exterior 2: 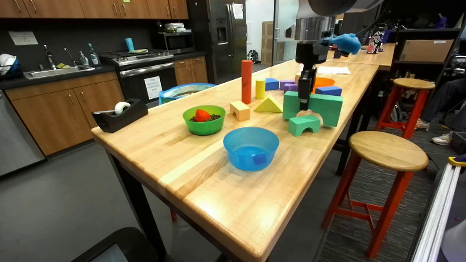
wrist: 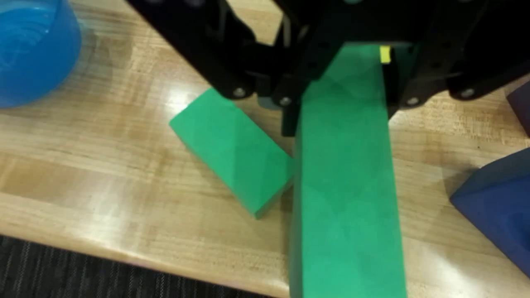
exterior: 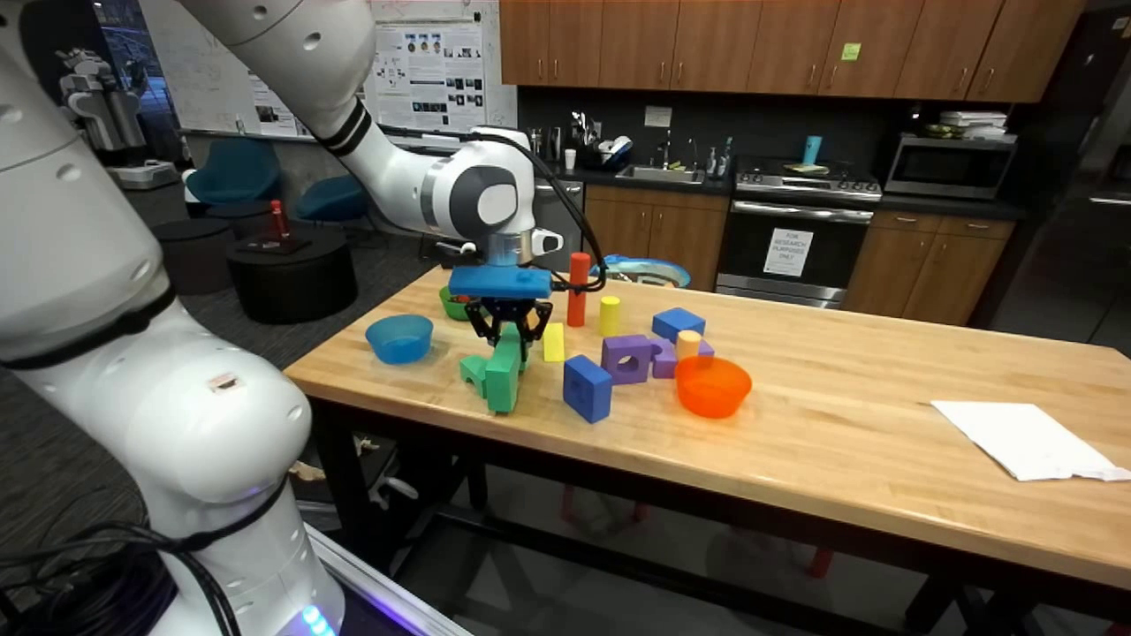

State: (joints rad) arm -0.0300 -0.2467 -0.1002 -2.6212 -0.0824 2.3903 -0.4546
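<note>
**Clamping a large green arch (exterior 2: 329, 105) in the gripper (wrist: 342, 118)**

Grip state: the two fingers (exterior 2: 305, 92) are clamped on opposite faces of the large green arch. The block stands upright by the near edge of the wooden table (exterior: 822, 415) in an exterior view, beside the small green arch (exterior 2: 304, 125). Whether its feet bear on the table, and whether the two green blocks touch, cannot be determined.

Obstructions: in the wrist view, the blue bowl (wrist: 37, 49) is cut off at left and the blue block (wrist: 497, 207) at right. A yellow patch (wrist: 385, 54) beside the right finger is too small to identify there. In an exterior view, the gripper partly covers the green bowl (exterior: 454, 305) on its far side. In an exterior view, the blue block hides part of the orange bowl (exterior 2: 324, 82).

Markings: a sheet (exterior: 789, 253) on the far oven (exterior: 747, 238) reads "FOR RESEARCH PURPOSES ONLY." Print on the poster (exterior: 430, 75) at far left is illegible.

View differences: the cut-out of the large green arch shows in an exterior view; the wrist view gives only its top and one side. In an exterior view, the green bowl holds a red piece (exterior 2: 202, 115) over dark bits, and a black tape dispenser (exterior 2: 120, 116) sits at the table's left corner.
</note>
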